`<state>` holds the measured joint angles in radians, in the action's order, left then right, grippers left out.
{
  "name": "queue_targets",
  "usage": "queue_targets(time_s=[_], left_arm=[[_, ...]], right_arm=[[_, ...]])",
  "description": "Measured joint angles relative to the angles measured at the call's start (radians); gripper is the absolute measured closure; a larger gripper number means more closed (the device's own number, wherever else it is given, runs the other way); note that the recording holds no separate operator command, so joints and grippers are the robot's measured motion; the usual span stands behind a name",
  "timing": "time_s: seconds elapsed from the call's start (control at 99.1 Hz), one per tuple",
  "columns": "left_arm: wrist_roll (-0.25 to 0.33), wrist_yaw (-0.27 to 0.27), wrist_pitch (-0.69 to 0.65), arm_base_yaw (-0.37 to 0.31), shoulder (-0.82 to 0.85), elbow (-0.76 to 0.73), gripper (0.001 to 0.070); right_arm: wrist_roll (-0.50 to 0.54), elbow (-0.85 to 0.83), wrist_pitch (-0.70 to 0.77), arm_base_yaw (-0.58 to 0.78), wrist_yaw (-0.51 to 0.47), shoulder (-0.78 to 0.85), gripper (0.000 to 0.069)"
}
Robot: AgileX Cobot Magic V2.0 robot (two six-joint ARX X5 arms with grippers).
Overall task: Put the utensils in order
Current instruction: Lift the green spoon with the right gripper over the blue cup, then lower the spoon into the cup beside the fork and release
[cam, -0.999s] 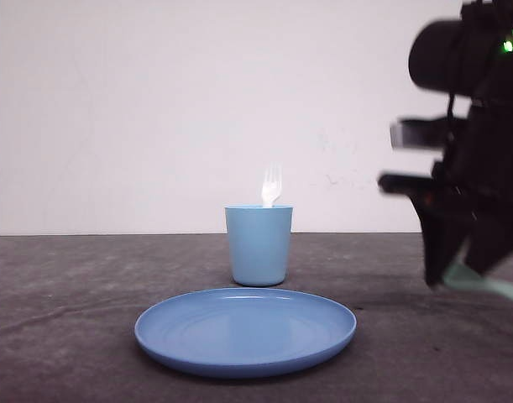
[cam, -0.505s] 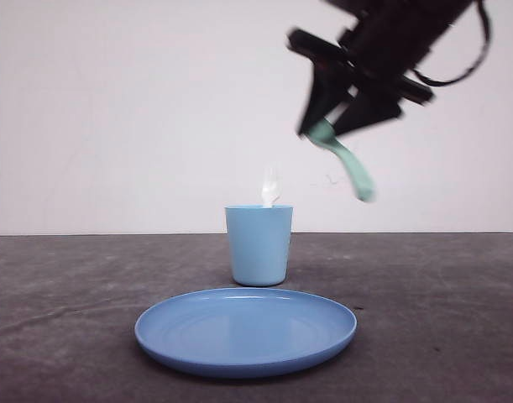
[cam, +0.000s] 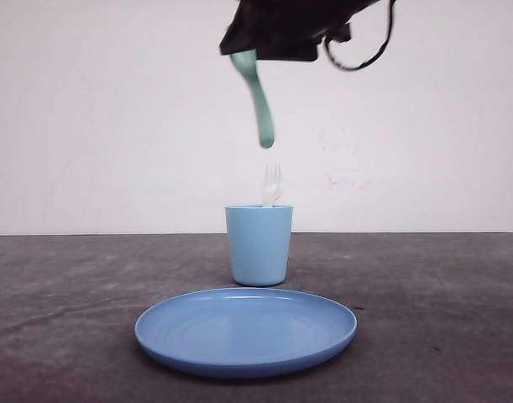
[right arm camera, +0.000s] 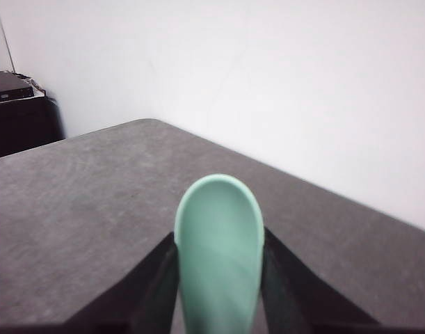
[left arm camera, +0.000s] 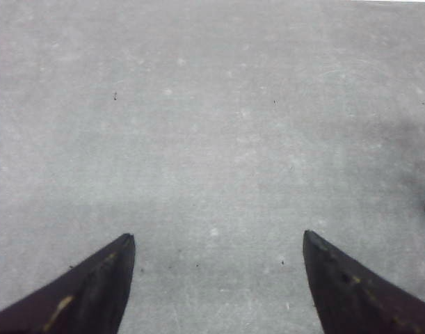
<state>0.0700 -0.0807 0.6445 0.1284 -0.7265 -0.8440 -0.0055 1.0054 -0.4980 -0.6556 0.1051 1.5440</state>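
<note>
Clamping the mint-green spoon (cam: 256,96) by its bowl end, the right gripper (cam: 277,52) has swung from the right side up to high above the light-blue cup (cam: 259,244), so a drop-in looks close. Its long axis hangs near vertical, handle tip pointing down just above the white fork (cam: 272,185) standing in that cup. Left gripper (left arm camera: 215,240) jaws are spread wide over bare table (left arm camera: 212,125).
</note>
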Motion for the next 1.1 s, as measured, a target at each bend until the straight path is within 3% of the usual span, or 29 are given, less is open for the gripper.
queue_targets(time_s=[0.283,0.585,0.969,1.1], left_arm=[[0.0,0.0,0.002,0.0,0.0,0.0,0.024],[-0.02,0.0,0.002,0.0,0.0,0.0,0.024],[-0.026,0.0,0.002,0.0,0.0,0.0,0.024],[-0.026,0.0,0.002,0.0,0.0,0.0,0.024]], right_arm=[[-0.072,0.0,-0.143,0.0,-0.001,0.143,0.0532],[-0.077,0.0,-0.131,0.003,-0.001,0.277,0.0532],[-0.077,0.0,-0.06,0.009,-0.004,0.309,0.0531],[-0.077,0.0,-0.039,0.016,-0.004,0.309,0.049]])
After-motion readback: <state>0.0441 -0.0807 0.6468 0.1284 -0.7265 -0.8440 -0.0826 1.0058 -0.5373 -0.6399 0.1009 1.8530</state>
